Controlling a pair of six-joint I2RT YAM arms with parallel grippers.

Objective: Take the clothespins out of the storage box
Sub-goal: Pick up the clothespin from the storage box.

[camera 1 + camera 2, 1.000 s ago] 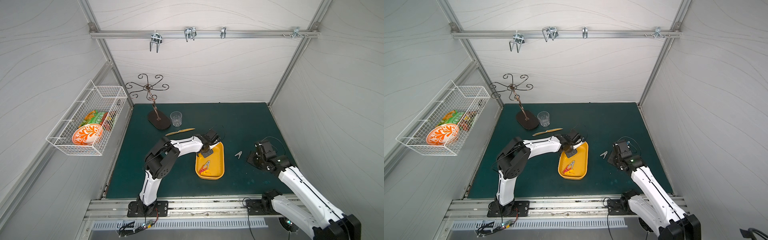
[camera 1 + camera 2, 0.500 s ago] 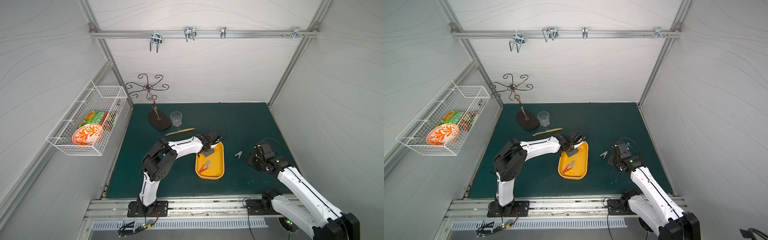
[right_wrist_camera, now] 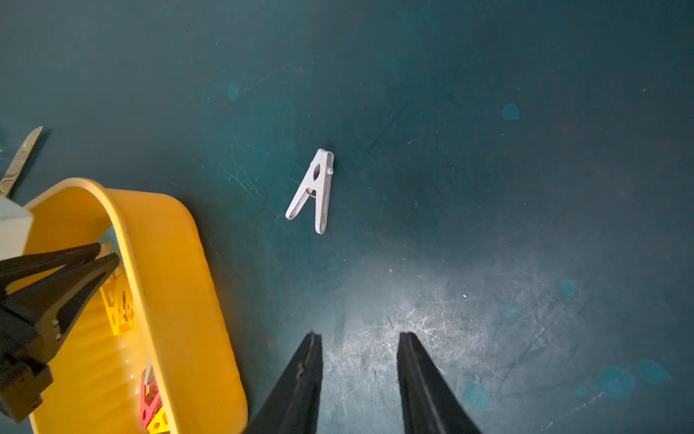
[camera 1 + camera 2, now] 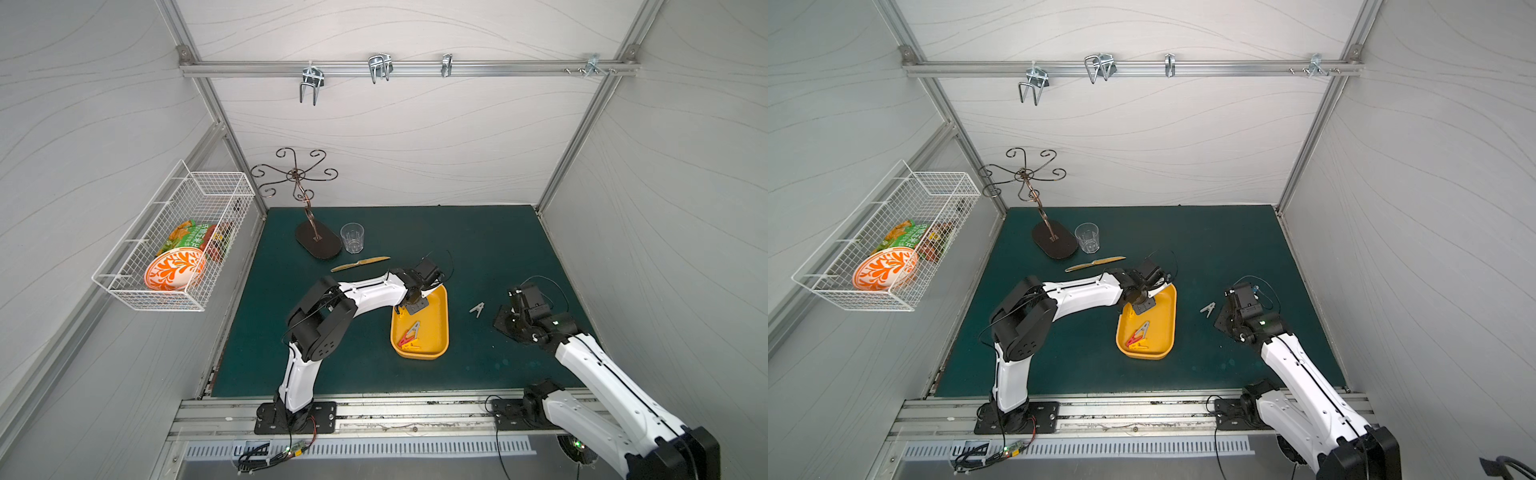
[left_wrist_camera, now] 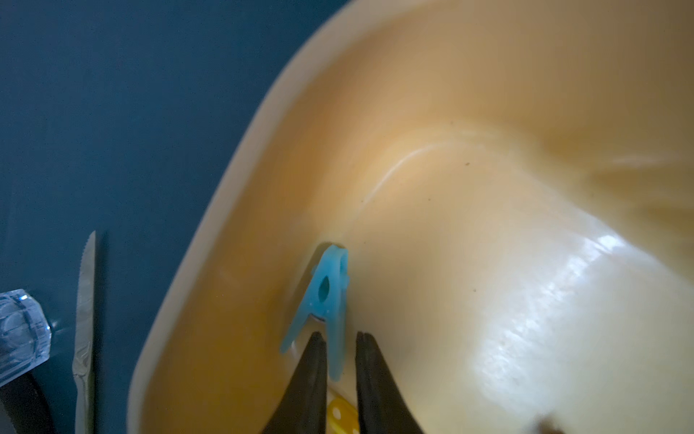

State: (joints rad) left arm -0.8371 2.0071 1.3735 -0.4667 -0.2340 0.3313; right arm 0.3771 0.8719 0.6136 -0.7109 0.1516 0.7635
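Inside the storage box [image 5: 488, 188] our left end effector [image 5: 340, 335], barely parted, straddles a blue clothespin [image 5: 326, 297] leg: light, stiff, slick, we judge. Right end effector [image 3: 360, 335] gapes empty.

**Robot test cell in a lab**

This is a purpose-built robotics enclosure, not a home. White panel walls [image 4: 415, 145] close in three sides, held by an aluminium frame [image 4: 415, 68] with metal hooks [image 4: 379, 66] on its top bar. The work surface is a dark green mat [image 4: 478, 249], scuffed and scratched in the right wrist view. Two white-and-black robot arms, the left arm [image 4: 365, 293] and the right arm [image 4: 602, 374], are bolted to a slotted metal rail [image 4: 415, 411] at the front edge, beside loose wires and a small circuit board [image 4: 297, 446]. Household things stand about singly: a wire basket [image 4: 216, 191], a scrolled metal stand [image 4: 318, 245], a glass [image 4: 352, 237], a knife [image 4: 360, 264] and a yellow storage box [image 4: 440, 345].
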